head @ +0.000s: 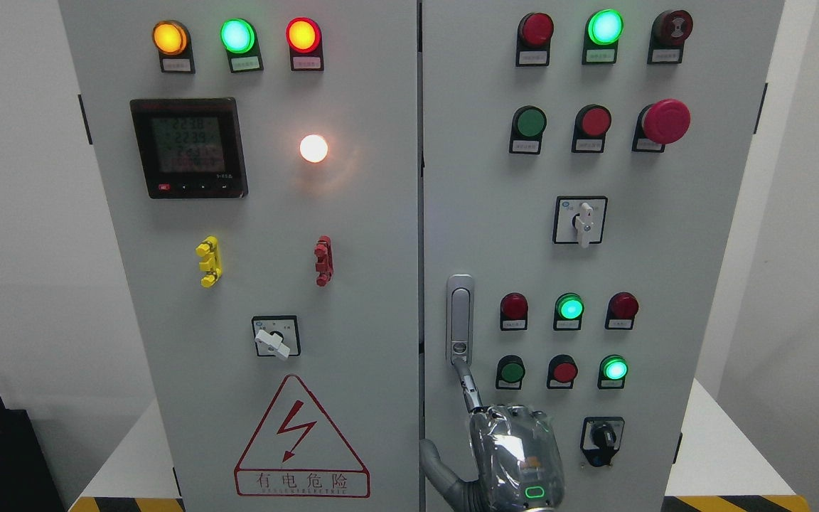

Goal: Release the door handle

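Where the two cabinet doors meet, the door handle [459, 318] stands upright on the left edge of the right door [701, 299], a slim silver lever with a round lock at its lower end. The right hand [516, 455], wrapped in shiny silver covering, comes up from the bottom edge just below it, its back turned to the camera. One finger [468, 387] stretches up and touches the lower tip of the handle, while the thumb [432, 459] juts out to the left over the gap between the doors. The fingers are loose and wrap around nothing; the other fingers are hidden behind the palm. A small green light [535, 492] glows on the wrist.

On the left door [374, 341], a red warning triangle [301, 437] carries a lightning bolt and the characters 有电危险, with a line of smaller print beneath that is too fine to read. Above it sit a white rotary switch [276, 338], a yellow clip [209, 262] and a red clip [323, 261], a lit white lamp [313, 148], and a black meter [188, 147] whose digits are too blurred to be sure of. Amber, green and red lamps run along the top. The right door holds rows of red and green buttons and lamps, a red mushroom button [665, 121] and two more rotary switches. Every button has a small label, none legible.
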You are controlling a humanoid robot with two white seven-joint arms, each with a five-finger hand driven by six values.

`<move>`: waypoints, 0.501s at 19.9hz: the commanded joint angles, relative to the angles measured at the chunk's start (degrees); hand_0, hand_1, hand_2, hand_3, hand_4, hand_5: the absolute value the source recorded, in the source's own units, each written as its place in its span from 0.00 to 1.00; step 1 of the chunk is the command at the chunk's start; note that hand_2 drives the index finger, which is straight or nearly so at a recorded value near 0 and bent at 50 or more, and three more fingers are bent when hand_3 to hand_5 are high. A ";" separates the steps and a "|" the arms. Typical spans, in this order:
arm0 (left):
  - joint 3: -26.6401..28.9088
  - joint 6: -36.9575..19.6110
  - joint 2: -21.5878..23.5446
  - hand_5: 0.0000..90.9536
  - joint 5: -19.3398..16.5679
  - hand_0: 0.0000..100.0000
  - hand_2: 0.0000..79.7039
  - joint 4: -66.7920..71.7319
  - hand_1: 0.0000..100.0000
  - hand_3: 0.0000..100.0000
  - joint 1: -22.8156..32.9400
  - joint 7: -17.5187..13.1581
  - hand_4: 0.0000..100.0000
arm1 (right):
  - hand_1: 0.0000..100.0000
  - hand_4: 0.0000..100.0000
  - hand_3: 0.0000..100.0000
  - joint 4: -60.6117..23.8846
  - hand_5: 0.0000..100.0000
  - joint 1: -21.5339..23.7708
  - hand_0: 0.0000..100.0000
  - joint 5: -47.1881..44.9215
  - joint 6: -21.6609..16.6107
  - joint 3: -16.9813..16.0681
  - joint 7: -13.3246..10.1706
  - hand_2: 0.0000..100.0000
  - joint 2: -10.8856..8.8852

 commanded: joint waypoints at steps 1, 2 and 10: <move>0.62 0.04 0.00 0.00 0.00 0.12 0.00 0.97 0.39 0.00 0.00 -0.01 0.00 | 0.22 1.00 1.00 0.02 1.00 0.20 0.31 -0.14 0.03 0.02 0.11 0.00 0.01; 0.62 -0.04 0.00 0.00 0.00 0.12 0.00 0.97 0.39 0.00 0.00 -0.01 0.00 | 0.22 1.00 1.00 0.02 1.00 0.20 0.31 -0.22 0.03 0.02 0.11 0.00 0.01; 0.62 0.04 0.00 0.00 0.00 0.12 0.00 0.97 0.39 0.00 0.00 -0.01 0.00 | 0.22 1.00 1.00 0.02 1.00 0.20 0.31 -0.22 0.03 -0.07 1.69 0.00 0.01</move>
